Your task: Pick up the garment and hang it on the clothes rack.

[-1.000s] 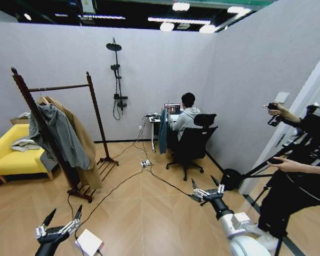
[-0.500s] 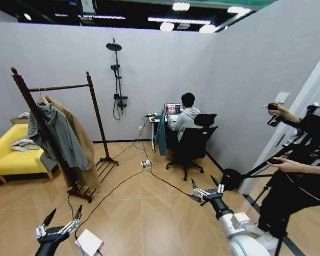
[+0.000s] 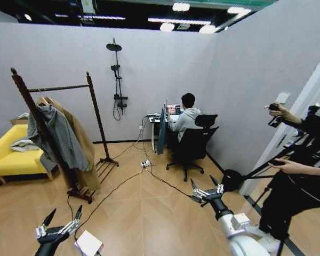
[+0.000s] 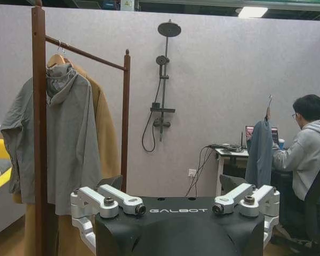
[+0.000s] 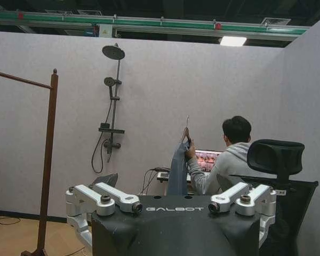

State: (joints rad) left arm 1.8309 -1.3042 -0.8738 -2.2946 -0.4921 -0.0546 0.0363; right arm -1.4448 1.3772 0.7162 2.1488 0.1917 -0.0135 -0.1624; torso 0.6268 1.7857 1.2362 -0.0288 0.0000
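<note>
The head view looks from high up, forward and down across the wooden floor (image 3: 144, 208) toward the far grey wall (image 3: 149, 64). It sees the whole room from far back. The left wrist view sits low, just behind its own end effector (image 4: 176, 205), and faces the same wall. The right wrist view sits low behind its end effector (image 5: 173, 205) too. All three share the black shower stand (image 3: 116, 80) and the clothes rack (image 3: 93, 112).
</note>
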